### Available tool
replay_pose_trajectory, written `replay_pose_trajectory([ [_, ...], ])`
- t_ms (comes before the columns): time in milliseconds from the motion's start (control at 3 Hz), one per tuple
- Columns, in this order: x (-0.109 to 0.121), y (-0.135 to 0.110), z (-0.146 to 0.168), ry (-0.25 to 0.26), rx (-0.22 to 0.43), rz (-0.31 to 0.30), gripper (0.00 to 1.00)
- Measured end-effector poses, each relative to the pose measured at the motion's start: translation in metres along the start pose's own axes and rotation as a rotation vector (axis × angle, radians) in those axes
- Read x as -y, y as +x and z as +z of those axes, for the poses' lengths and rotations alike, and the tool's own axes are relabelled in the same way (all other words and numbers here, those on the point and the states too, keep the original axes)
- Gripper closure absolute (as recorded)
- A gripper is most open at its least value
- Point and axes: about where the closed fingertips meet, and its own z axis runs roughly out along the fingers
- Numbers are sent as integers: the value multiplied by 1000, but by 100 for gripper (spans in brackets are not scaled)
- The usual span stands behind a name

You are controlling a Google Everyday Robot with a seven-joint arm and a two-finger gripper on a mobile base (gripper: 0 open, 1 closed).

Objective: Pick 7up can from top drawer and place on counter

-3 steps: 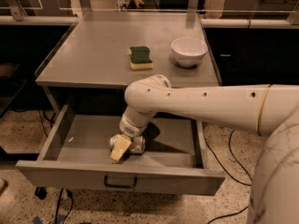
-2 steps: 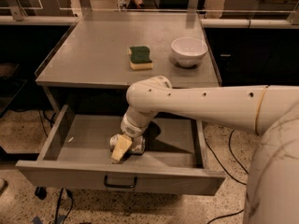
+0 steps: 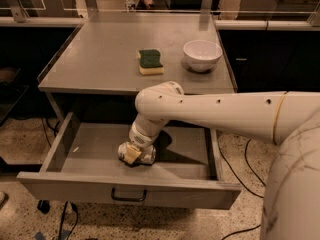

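Grey metal top drawer (image 3: 92,149) — gripper (image 3: 133,154) down inside, jaws clamped on the dented silvery 7up can (image 3: 146,155).

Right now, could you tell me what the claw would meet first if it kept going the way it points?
Probably the can, right under the claw down in the open drawer; depth is unclear.

The gripper (image 3: 132,154) sits in the open drawer (image 3: 95,151) — at the can (image 3: 145,157) — sponge (image 3: 150,61) and bowl (image 3: 202,54) on the counter (image 3: 100,59).
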Motion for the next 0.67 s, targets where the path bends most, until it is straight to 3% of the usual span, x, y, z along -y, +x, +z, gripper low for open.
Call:
replay_pose_trajectory([
  [667, 0, 0, 0, 0, 0, 0, 96],
])
